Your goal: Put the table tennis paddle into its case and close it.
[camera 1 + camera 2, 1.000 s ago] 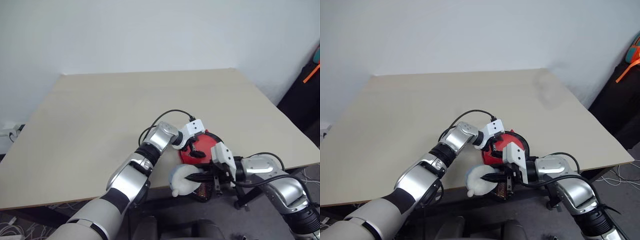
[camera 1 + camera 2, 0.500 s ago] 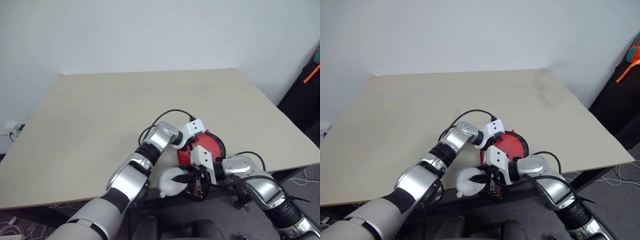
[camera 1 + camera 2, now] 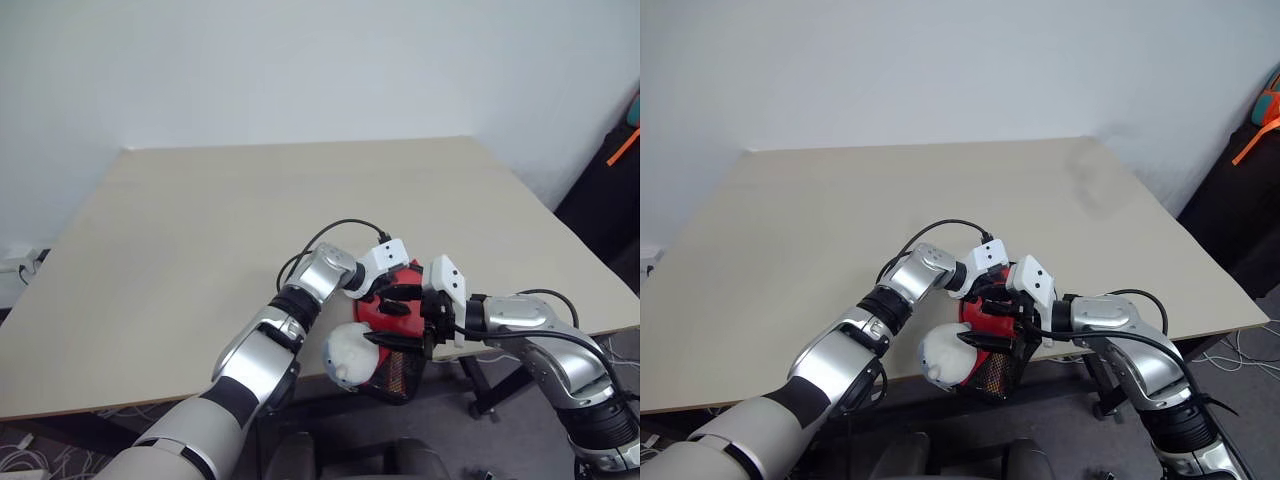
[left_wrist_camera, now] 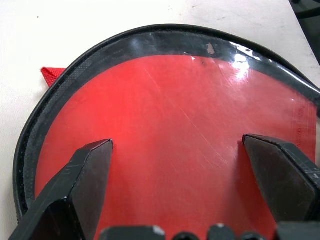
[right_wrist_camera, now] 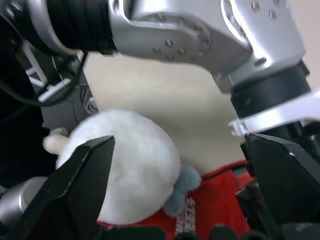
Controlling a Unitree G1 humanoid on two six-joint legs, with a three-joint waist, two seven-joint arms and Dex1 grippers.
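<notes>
The table tennis paddle [image 4: 175, 130] lies red face up inside the case at the table's front edge; its handle is hidden. The case's black piping [image 4: 30, 145] rings the paddle, with a red label [image 4: 50, 77] at its side. Its mesh half [image 3: 400, 375] hangs down over the table edge, and a white fluffy pompom [image 3: 345, 358] hangs beside it. My left gripper [image 3: 392, 298] hovers open just over the red face. My right gripper [image 3: 398, 325] is open at the table edge, its fingers [image 5: 82, 175] spread in front of the pompom [image 5: 125, 165], gripping nothing.
The case sits right at the table's front edge [image 3: 150, 395], with the floor and cables below. The wide tan tabletop [image 3: 250, 220] stretches back to a white wall. A black object with an orange strap [image 3: 615, 170] stands off the table to the right.
My right gripper has opened from shut and shifted a little at the case. The pompom and mesh half have shifted slightly. The left arm stayed still.
</notes>
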